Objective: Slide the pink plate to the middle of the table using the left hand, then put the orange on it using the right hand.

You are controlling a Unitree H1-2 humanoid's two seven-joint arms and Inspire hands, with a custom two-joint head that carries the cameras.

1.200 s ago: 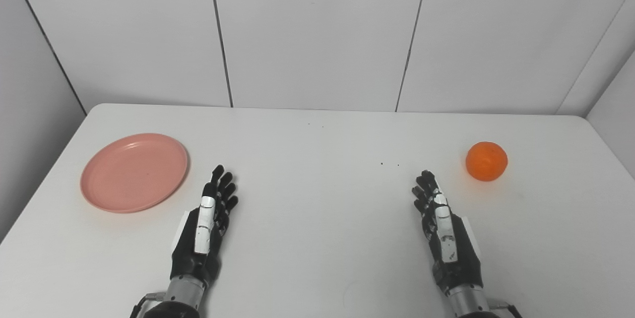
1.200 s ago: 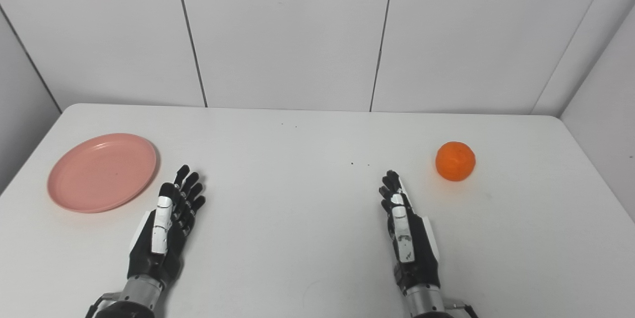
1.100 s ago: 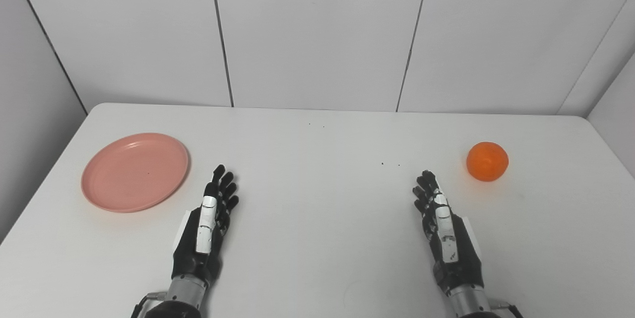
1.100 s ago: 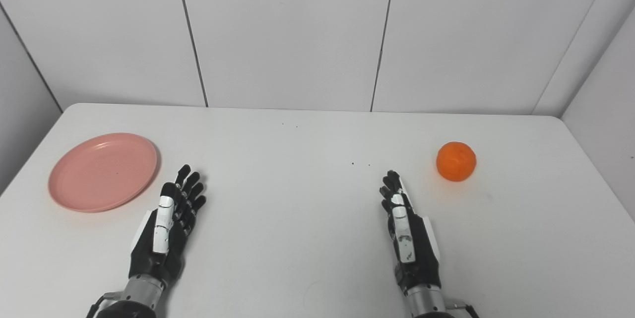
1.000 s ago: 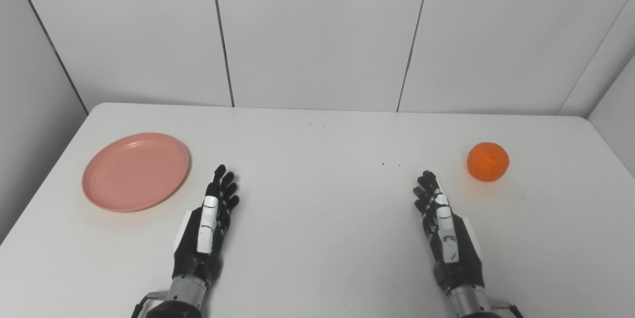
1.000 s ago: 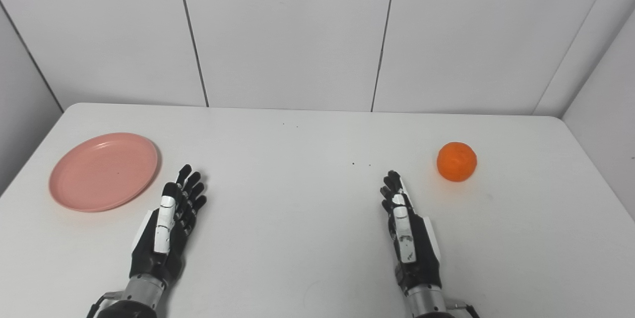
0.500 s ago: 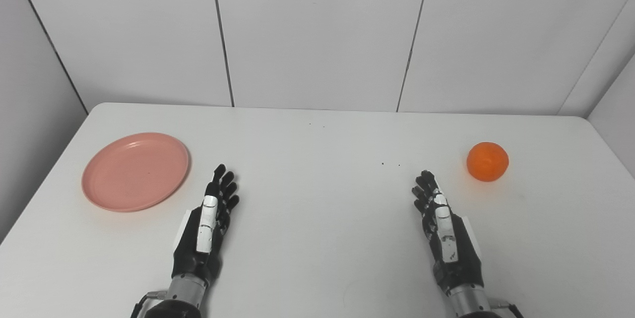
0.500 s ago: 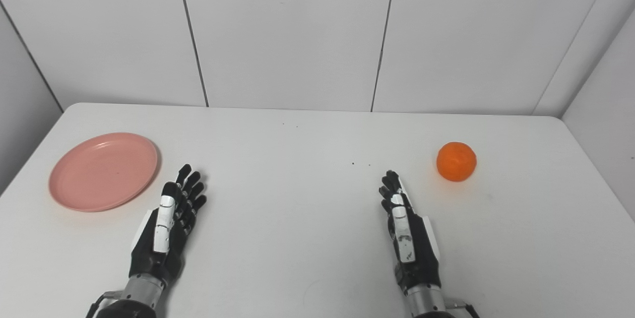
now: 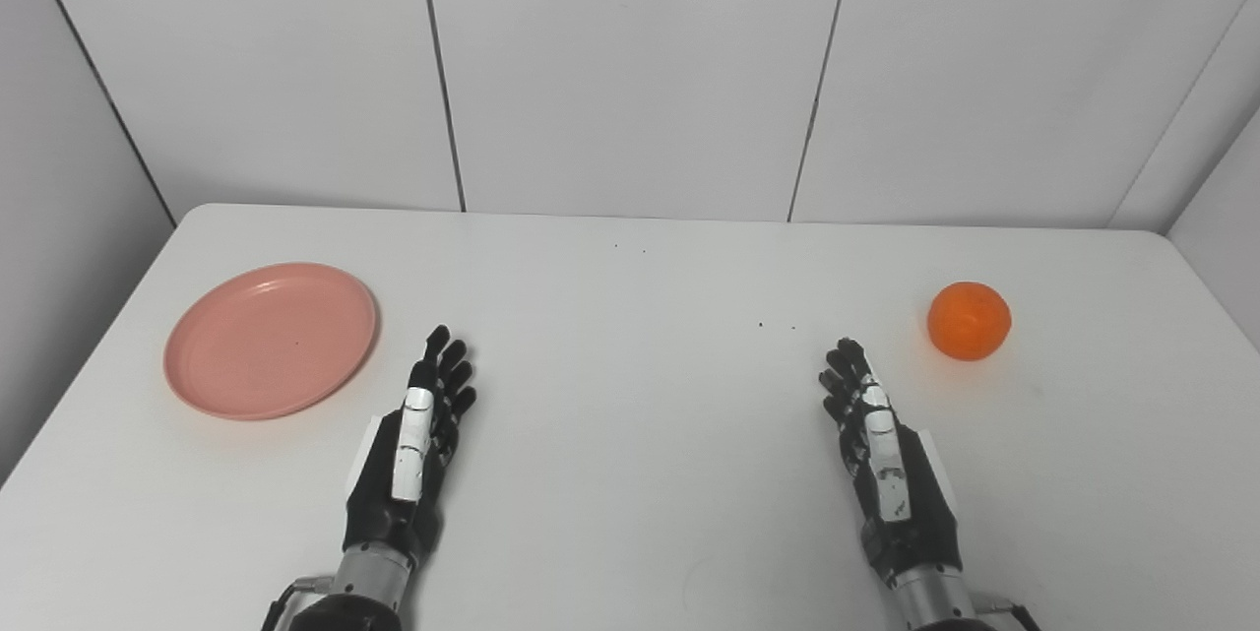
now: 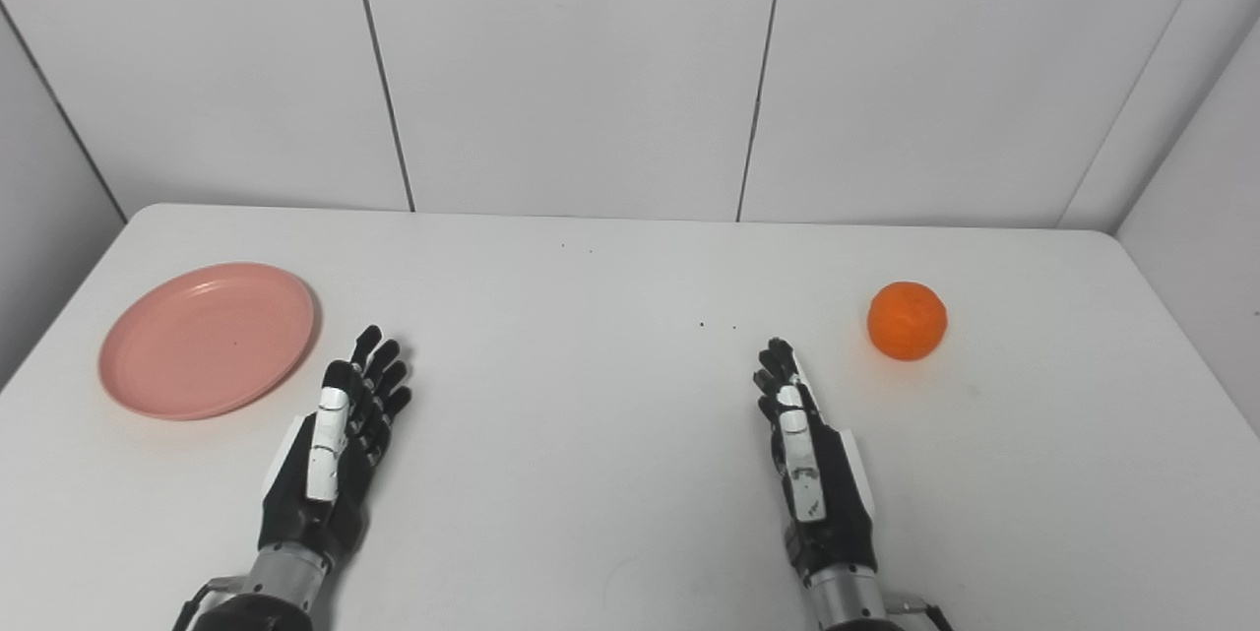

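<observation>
While both arms come in from the bottom edge, the left hand (image 9: 406, 459) lies low over the white table (image 9: 630, 395), fingers (image 9: 443, 375) straight and slightly spread, holding nothing, pointing away toward the wall. Whether it touches the tabletop, cannot tell. The right hand (image 9: 886, 464) mirrors it: fingers extended, empty, pointing to the far edge.

The pink plate (image 9: 271, 340) sits flat at the table's left side, upright, near the left hand's fingertips but apart from them. It is round, so no long axis. The orange (image 9: 969, 320) rests at the right side, up and right of the right hand, not touching. It is also round. No readable writing or labels anywhere.
</observation>
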